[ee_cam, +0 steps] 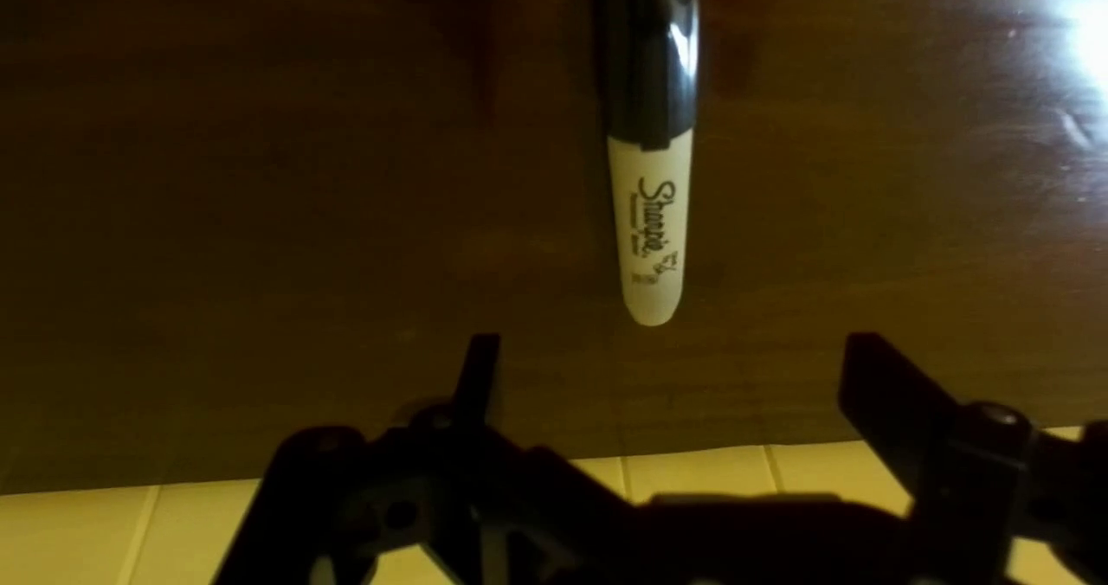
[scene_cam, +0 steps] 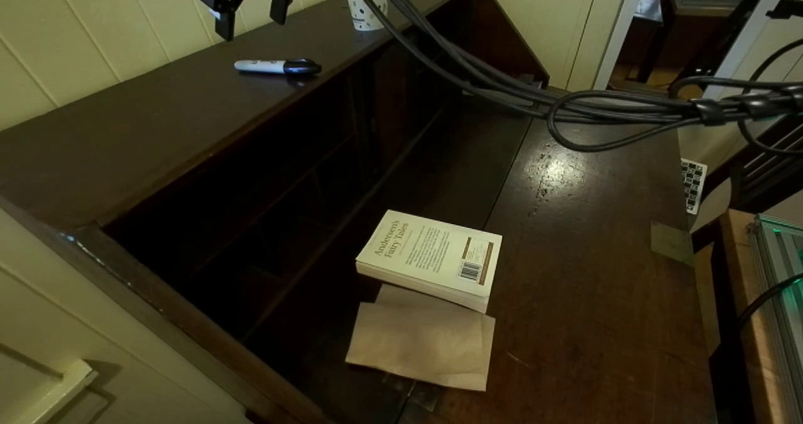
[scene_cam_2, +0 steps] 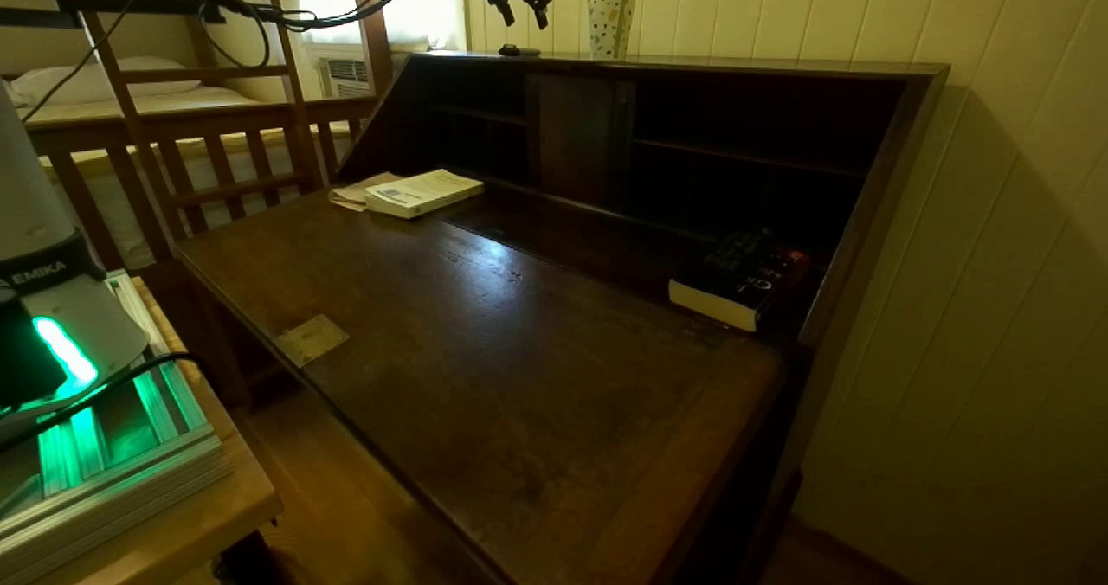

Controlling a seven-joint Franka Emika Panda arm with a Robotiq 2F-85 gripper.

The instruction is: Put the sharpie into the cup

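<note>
The sharpie (scene_cam: 276,66), with a white-grey barrel and black cap, lies flat on the desk's top shelf. It shows small and dark in an exterior view (scene_cam_2: 518,50) and large in the wrist view (ee_cam: 655,161). The white speckled cup (scene_cam: 364,10) stands upright on the same shelf, partly behind cables; it shows whole in an exterior view (scene_cam_2: 611,21) and is out of the wrist view. My gripper (scene_cam: 251,27) is open and empty above the shelf, also in an exterior view (scene_cam_2: 525,22). In the wrist view its spread fingertips (ee_cam: 673,338) are apart from the sharpie, below its barrel end.
A yellowish panel wall (scene_cam_2: 762,14) stands right behind the shelf (scene_cam: 157,110). Black cables (scene_cam: 489,79) hang across near the cup. A white book (scene_cam: 433,254), brown paper (scene_cam: 420,342) and a black book (scene_cam_2: 736,282) lie on the lower desk surface.
</note>
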